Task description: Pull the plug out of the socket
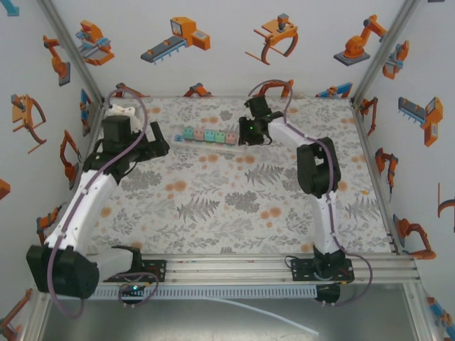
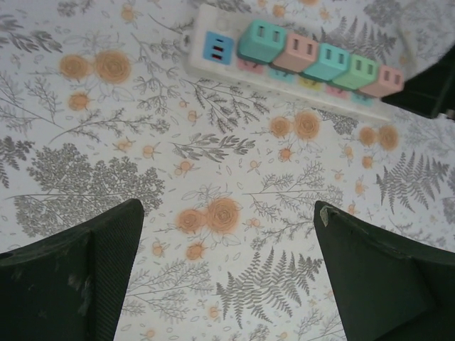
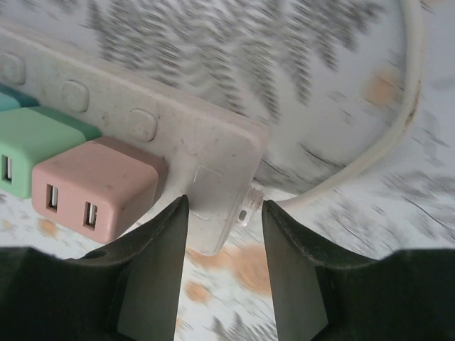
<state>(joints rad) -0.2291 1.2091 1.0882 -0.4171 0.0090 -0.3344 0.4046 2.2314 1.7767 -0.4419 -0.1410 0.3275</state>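
While the left tool (image 2: 227, 213) gapes wide over the desk (image 2: 106, 142), the right tool (image 3: 222, 206) narrowly straddles the socket (image 3: 178, 121) at its cord end, frame centre, beside the pink plug (image 3: 96, 177), likely light, rigid and best pinched on its flat sides.

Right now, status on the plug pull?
Left gripper open, short of power strip. Right gripper astride its cord end, grip unclear. Five cube plugs seated. Nothing blocking.
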